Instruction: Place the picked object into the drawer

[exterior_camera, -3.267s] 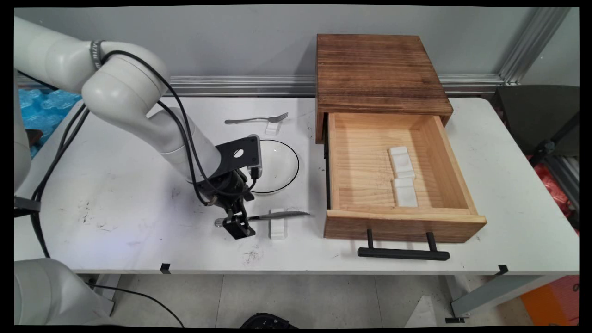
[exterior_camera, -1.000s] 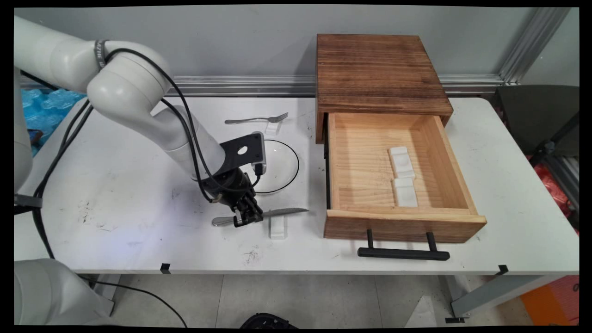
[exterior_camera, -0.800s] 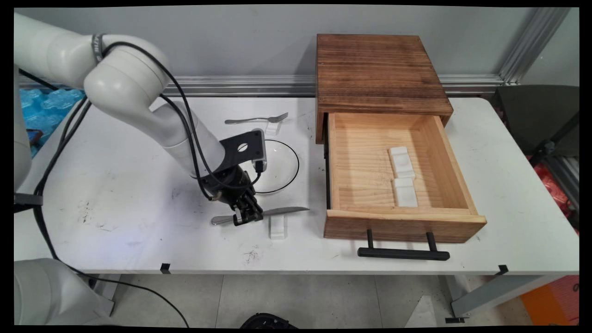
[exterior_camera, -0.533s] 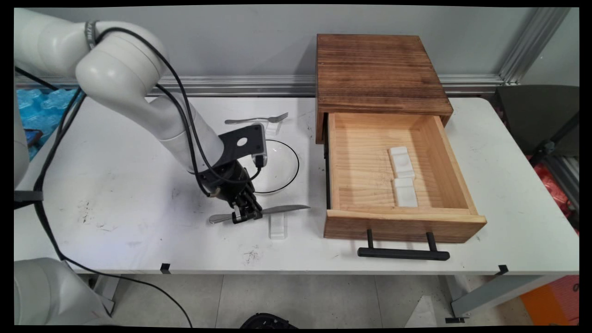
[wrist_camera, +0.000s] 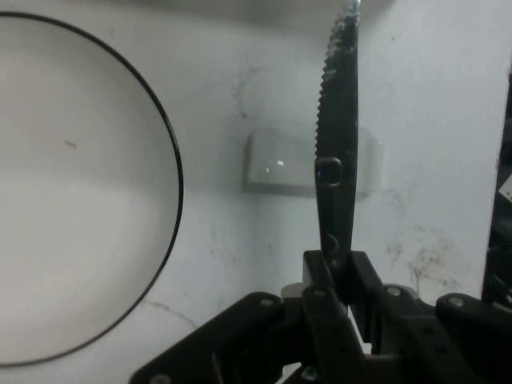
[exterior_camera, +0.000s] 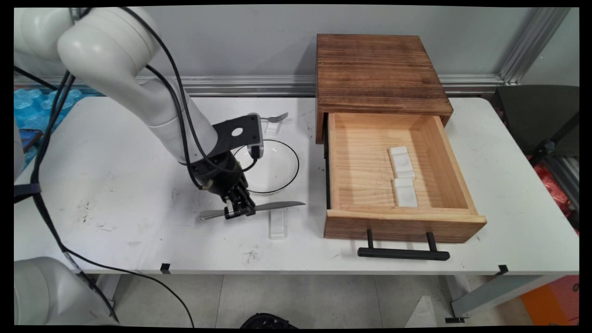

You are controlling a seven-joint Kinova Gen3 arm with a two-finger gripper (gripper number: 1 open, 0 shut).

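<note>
My gripper (exterior_camera: 239,212) is shut on a metal table knife (exterior_camera: 273,206) near the middle of its length. The knife hangs level above the table, blade toward the drawer. In the hand view the serrated blade (wrist_camera: 339,136) rises straight up from my gripper (wrist_camera: 334,276). Below and to the right of the knife sits a small white rest block (exterior_camera: 277,225), seen under the blade as the white block (wrist_camera: 280,164) in the hand view. A white plate with a black rim (exterior_camera: 277,164) lies just behind my gripper; its rim (wrist_camera: 176,188) fills the hand view's left.
An open wooden drawer (exterior_camera: 462,175) of a dark-topped box (exterior_camera: 377,69) stands to the right, with two white blocks (exterior_camera: 402,175) inside and a black handle (exterior_camera: 402,252) in front. A fork (exterior_camera: 277,115) on a white rest lies behind the plate.
My gripper closed on the knife, then raised it off the white rest block and carried it slightly up and to the left. The block stays on the table.
</note>
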